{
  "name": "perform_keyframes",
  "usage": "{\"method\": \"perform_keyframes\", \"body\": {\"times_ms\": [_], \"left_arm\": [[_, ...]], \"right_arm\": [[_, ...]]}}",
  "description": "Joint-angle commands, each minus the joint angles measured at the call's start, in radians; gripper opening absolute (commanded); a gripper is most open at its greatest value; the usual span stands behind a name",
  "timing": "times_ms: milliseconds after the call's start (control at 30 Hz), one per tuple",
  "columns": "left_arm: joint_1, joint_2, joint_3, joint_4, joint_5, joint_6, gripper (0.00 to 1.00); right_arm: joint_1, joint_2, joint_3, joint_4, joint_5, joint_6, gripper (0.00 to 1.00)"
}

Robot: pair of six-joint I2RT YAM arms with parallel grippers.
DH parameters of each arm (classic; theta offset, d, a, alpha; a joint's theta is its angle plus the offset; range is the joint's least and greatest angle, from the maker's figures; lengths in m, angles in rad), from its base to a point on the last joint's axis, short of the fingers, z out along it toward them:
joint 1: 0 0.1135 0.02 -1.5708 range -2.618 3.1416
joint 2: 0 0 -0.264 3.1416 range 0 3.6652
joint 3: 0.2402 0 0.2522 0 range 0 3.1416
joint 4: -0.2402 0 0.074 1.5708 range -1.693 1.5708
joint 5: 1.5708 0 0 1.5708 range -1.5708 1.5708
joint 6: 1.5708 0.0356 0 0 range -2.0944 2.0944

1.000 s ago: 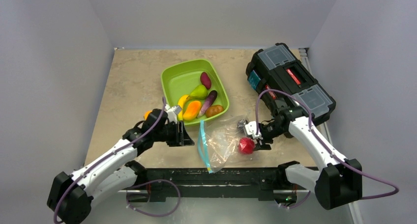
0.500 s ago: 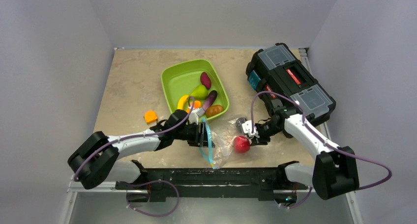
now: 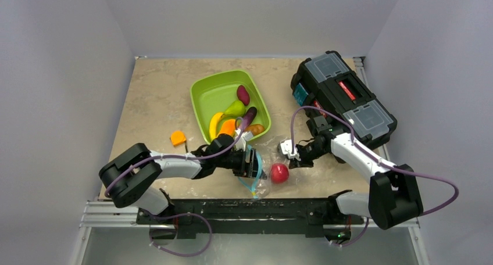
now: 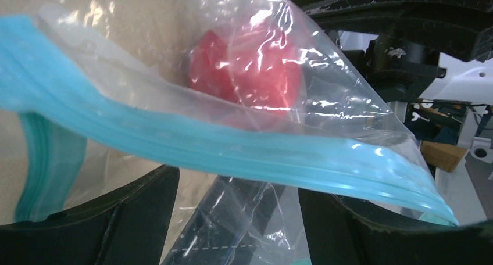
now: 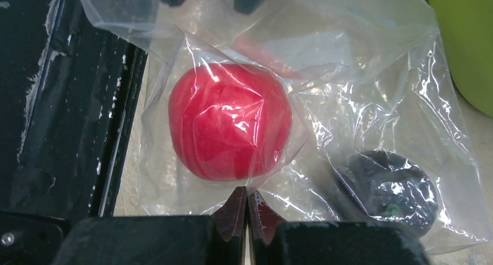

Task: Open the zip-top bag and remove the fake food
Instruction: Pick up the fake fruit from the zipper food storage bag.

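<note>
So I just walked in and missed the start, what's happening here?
Two arms are working on the zip-top bag. Most of the fake food lies in the green tray; a red apple and a dark piece are in the bag. The right gripper is shut, seemingly pinching the bag's edge near the apple, while the left gripper stands open at the teal zip strip.

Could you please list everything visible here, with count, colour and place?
zip-top bag: one, clear with teal strip, front edge between arms
apple: one, red, inside the bag
dark piece: one, blackish, inside the bag
tray: one, green, centre
fake food: six, maroon, green, yellow, orange, purple, brown, in the tray
block: one, orange, left of tray
toolbox: one, black, right rear
left claw: one, black, open at bag's mouth
right claw: one, black, shut on bag's film
</note>
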Motion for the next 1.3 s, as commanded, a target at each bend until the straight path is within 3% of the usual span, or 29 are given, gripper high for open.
{"method": "perform_keyframes", "body": {"times_ms": [0,300,367,500,633,867,967,1067,1267], "left_arm": [[-0.014,0.063,0.013,0.224,0.022,-0.061,0.75],[-0.022,0.181,-0.023,0.516,0.045,-0.175,0.75],[-0.021,0.163,-0.032,0.514,0.038,-0.175,0.70],[-0.021,0.119,-0.048,0.492,0.033,-0.172,0.62],[-0.020,0.100,-0.056,0.488,0.037,-0.176,0.52],[-0.020,0.172,-0.024,0.623,0.098,-0.239,0.30],[-0.020,0.196,-0.013,0.658,0.107,-0.258,0.27],[-0.020,0.175,-0.008,0.592,0.098,-0.223,0.26],[-0.021,0.054,0.070,0.133,0.018,0.004,0.15]], "right_arm": [[0.006,0.004,0.024,0.032,-0.080,0.046,0.00],[0.008,-0.002,0.025,0.031,-0.081,0.076,0.00],[0.006,-0.013,0.039,0.025,-0.096,0.101,0.07],[0.000,-0.056,0.071,-0.057,-0.133,0.070,0.33],[0.000,-0.109,0.080,-0.153,-0.164,0.003,0.51],[0.002,-0.115,0.045,-0.135,-0.178,0.013,0.60],[0.002,-0.123,0.032,-0.121,-0.142,0.026,0.59],[0.001,-0.153,0.016,-0.125,-0.099,0.032,0.57],[0.002,-0.158,-0.029,-0.076,0.012,0.057,0.49]]}}
